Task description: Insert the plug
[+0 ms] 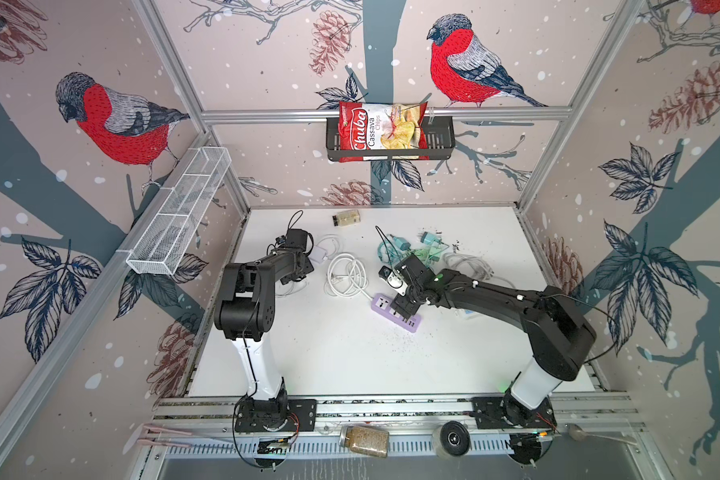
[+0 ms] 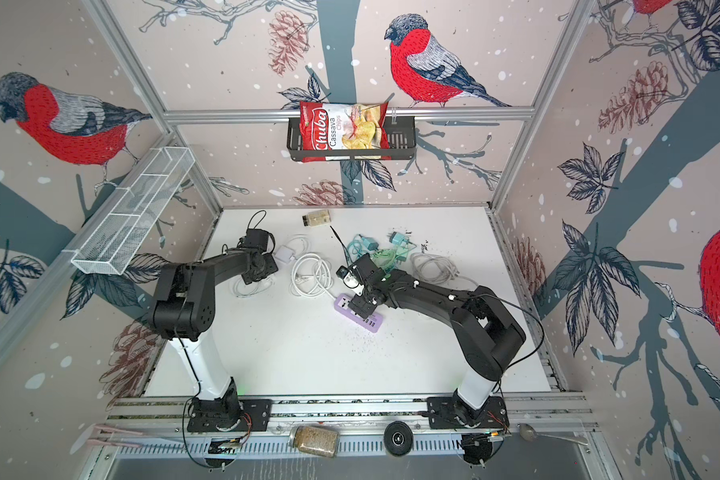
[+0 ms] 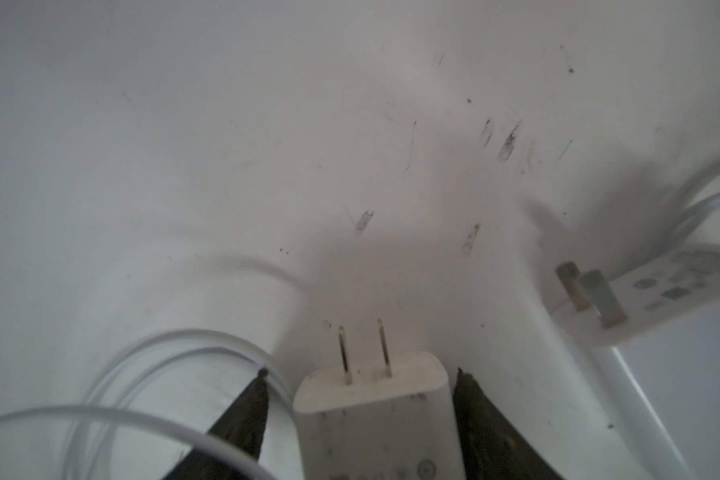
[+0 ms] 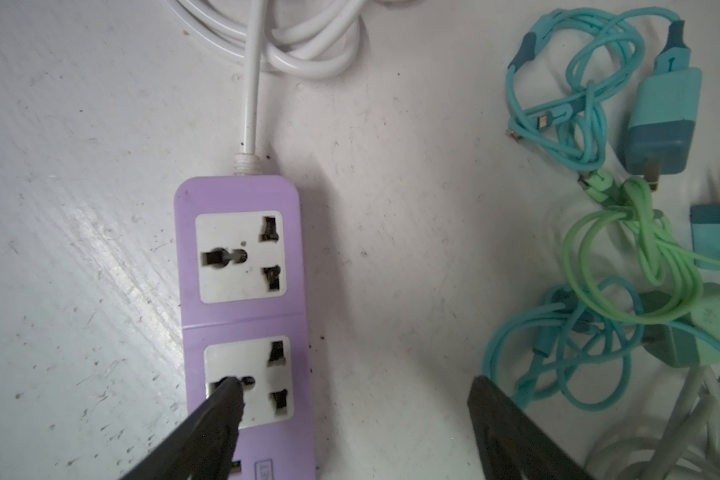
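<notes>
**Grasp stage of the plug insertion.** In the left wrist view, the white plug [image 3: 371, 399] lies on the worktop [image 3: 267, 166], its two prongs pointing away from the camera. It sits between the fingers [image 3: 246, 415] of the left gripper [image 3: 361, 371]. These stand open about its body with a gap showing on one side, so the grip is judged not yet made.

In the right wrist view, the right gripper [image 4: 357, 382] hovers spread wide and empty over the purple power strip [image 4: 242, 195]. Both of the strip's sockets seen there are vacant.

The next move calls for closing on the plug, lifting it, carrying it to the strip and lining the prongs up with a socket's slots.

Only the left wrist view shows the plug and its prongs; in both top views the wrist hides them. Only a top view shows that the strip [image 1: 381, 301] lies well apart from the left arm, with a coil of white cable [image 1: 347, 275] between.
</notes>
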You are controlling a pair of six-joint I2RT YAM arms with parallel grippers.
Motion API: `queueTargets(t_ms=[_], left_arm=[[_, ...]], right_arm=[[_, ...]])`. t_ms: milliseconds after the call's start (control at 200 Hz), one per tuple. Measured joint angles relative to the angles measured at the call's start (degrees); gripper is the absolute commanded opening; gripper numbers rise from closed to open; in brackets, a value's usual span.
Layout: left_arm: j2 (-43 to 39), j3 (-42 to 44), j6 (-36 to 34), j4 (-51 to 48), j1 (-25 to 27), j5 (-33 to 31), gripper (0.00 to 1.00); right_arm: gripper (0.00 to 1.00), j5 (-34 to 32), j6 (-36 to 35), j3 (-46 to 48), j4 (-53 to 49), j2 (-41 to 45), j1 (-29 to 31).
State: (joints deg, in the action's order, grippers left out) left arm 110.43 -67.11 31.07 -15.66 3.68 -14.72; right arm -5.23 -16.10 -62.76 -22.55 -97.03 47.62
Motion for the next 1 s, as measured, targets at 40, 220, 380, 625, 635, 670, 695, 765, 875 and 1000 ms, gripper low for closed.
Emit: queueTargets(t_ms=[40, 220, 380, 625, 635, 670, 695, 765, 875, 1000], left_arm=[[0.1, -0.1, 0.0, 0.1, -0.2, 0.0, 0.67], [0.6, -0.9, 0.2, 0.2, -0.9, 0.1, 0.73], [1.5, -2.1, 0.7, 0.2, -1.1, 0.2, 0.74], [1.8, -2.4, 1.6, 0.7, -1.7, 1.7, 0.69], [1.8, -2.5, 1.6, 0.8, -1.8, 1.9, 0.68], [1.9, -2.6, 1.7, 0.9, -2.0, 2.2, 0.67], [2.0, -2.7, 1.8, 1.0, -2.0, 2.5, 0.64], [2.2, -3.0, 2.0, 1.3, -2.2, 2.9, 0.56], [2.4, -3.3, 2.3, 1.3, -2.3, 3.8, 0.50], [1.6, -2.3, 3.3, 2.0, -2.3, 4.7, 0.47]], right_arm=[[0.86, 0.0, 0.0, 0.0, -0.1, 0.0, 0.0], [0.86, 0.0, 0.0, 0.0, -0.1, 0.0, 0.0], [0.86, 0.0, 0.0, 0.0, -0.2, 0.0, 0.0], [0.86, 0.0, 0.5, 0.2, -0.3, 0.0, -0.1], [0.86, 0.0, 0.6, 0.2, -0.3, 0.0, -0.1], [0.86, 0.0, 1.0, 0.2, -0.3, 0.0, -0.1], [0.86, 0.0, 1.0, 0.2, -0.3, 0.0, -0.1], [0.86, 0.2, 1.0, 0.2, -0.3, 0.0, -0.1], [0.86, 0.2, 1.1, 0.3, -0.3, 0.0, -0.1], [0.86, 0.2, 1.2, 0.7, -0.2, 0.1, -0.1]])
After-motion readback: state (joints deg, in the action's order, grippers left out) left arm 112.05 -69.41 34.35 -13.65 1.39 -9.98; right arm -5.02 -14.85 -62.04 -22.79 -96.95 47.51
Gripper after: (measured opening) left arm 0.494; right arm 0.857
